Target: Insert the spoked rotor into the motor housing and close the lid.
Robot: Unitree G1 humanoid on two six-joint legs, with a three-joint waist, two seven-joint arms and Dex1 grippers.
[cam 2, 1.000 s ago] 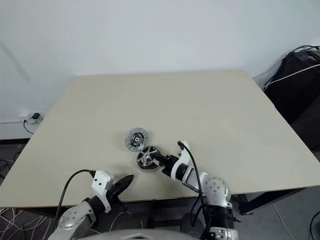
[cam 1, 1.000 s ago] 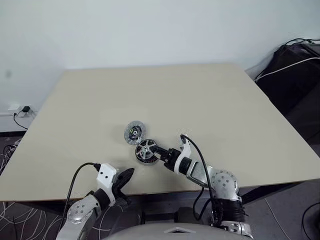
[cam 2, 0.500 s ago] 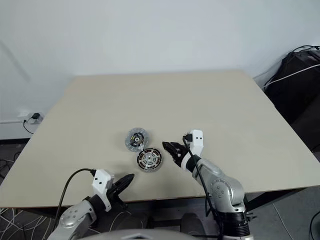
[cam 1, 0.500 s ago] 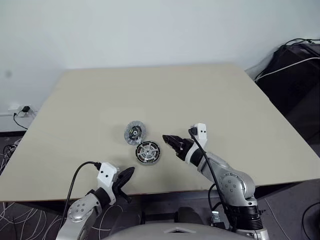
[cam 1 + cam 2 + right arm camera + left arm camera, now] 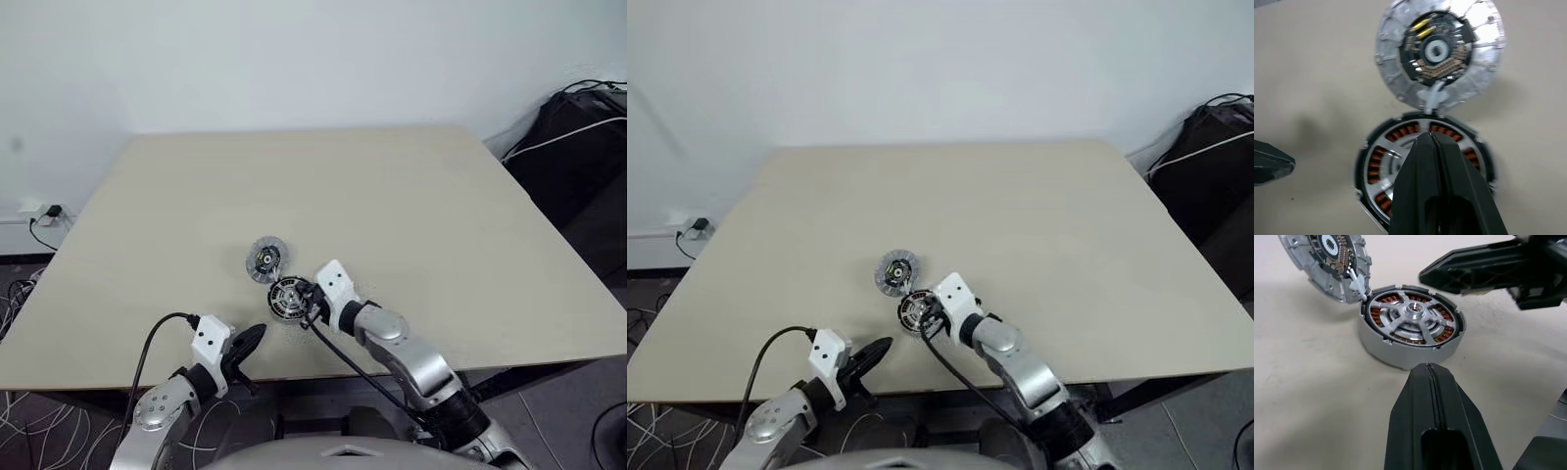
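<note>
The motor housing [image 5: 1411,328] lies on the table near its front edge, copper windings showing around a silver centre. The spoked rotor [image 5: 1413,317] sits inside it, silver spokes and hub facing up. The lid [image 5: 1437,49] lies just behind, touching the housing's rim, its circuit-board face up. My right gripper [image 5: 308,307] is shut and empty, with its tips just over the housing. Whether it touches the housing I cannot tell. My left gripper [image 5: 255,337] is shut and empty, low at the table's front edge, pointing at the housing from a short way off.
The beige table [image 5: 392,196] stretches wide behind and to both sides of the parts. A black bag [image 5: 578,137] with cables stands off the table's far right corner. A wall socket [image 5: 39,213] with a cable sits low at the left.
My right gripper drew back to the right from the housing, then swung back over it, rolled and shut. The housing's top went from dark gaps between silver spokes to copper windings between them. The left gripper stayed still.
</note>
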